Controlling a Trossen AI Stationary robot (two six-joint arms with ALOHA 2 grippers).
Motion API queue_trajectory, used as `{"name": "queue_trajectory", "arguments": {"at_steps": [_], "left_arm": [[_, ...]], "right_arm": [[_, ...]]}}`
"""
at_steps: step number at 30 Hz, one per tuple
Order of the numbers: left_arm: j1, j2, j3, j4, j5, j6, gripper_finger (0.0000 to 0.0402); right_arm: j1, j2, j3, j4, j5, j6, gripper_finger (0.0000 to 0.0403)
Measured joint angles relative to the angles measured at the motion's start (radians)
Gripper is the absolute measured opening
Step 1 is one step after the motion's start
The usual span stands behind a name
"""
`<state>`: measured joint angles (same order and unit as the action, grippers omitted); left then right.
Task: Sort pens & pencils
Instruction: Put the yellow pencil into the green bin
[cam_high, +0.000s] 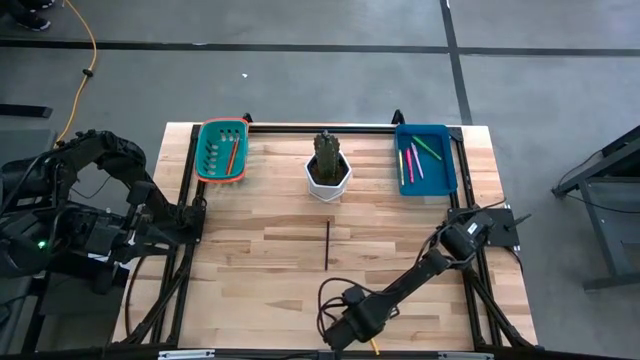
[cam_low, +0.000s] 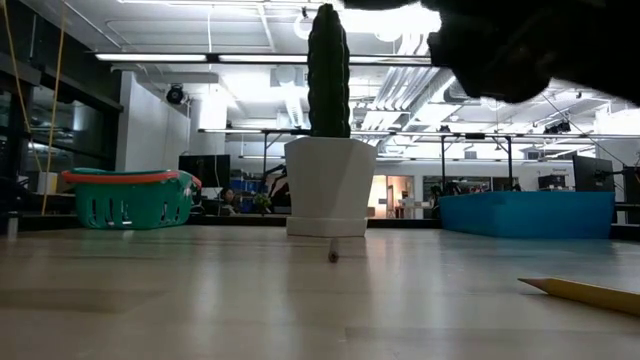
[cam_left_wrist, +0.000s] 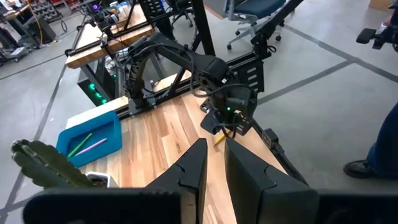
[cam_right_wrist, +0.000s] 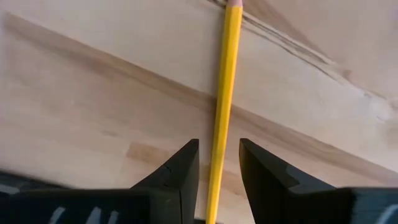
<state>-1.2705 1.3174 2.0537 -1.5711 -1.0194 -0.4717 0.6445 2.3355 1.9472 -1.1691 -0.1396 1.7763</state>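
Observation:
A yellow pencil (cam_right_wrist: 222, 93) lies flat near the table's near edge (cam_high: 375, 347). My right gripper (cam_right_wrist: 219, 144) hovers over it, open, pointing down, with one finger on each side of the shaft and a sliver of wood showing between each finger and the pencil. A dark pencil (cam_high: 327, 245) lies flat at mid-table. The green basket (cam_high: 222, 150) holds an orange pencil (cam_high: 232, 156). The blue tray (cam_high: 425, 158) holds pink and green pens (cam_high: 413, 160). My left gripper (cam_left_wrist: 215, 143) waits at the table's left edge (cam_high: 195, 212), open by a narrow gap.
A white pot with a cactus (cam_high: 328, 170) stands at the far middle of the table, between basket and tray. A black cable (cam_high: 335, 300) loops out from the right arm. Bare wood lies across the middle and the left of the table.

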Motion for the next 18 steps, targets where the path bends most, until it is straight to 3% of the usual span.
{"name": "queue_trajectory", "arguments": {"at_steps": [11, 15, 18], "left_arm": [[0.0, 0.0, 0.0, 0.0, 0.008, 0.005, 0.0046], [0.0, 0.0, 0.0, 0.0, 0.011, 0.005, 0.0046], [0.0, 0.0, 0.0, 0.0, 0.011, 0.006, 0.0046]], "right_arm": [[0.016, -0.184, 0.0, -0.082, 0.083, -0.004, 0.0105], [0.054, -0.325, 0.0, -0.166, 0.212, 0.018, 0.0105], [0.093, -0.437, 0.0, -0.2, 0.409, 0.051, 0.0105]]}}
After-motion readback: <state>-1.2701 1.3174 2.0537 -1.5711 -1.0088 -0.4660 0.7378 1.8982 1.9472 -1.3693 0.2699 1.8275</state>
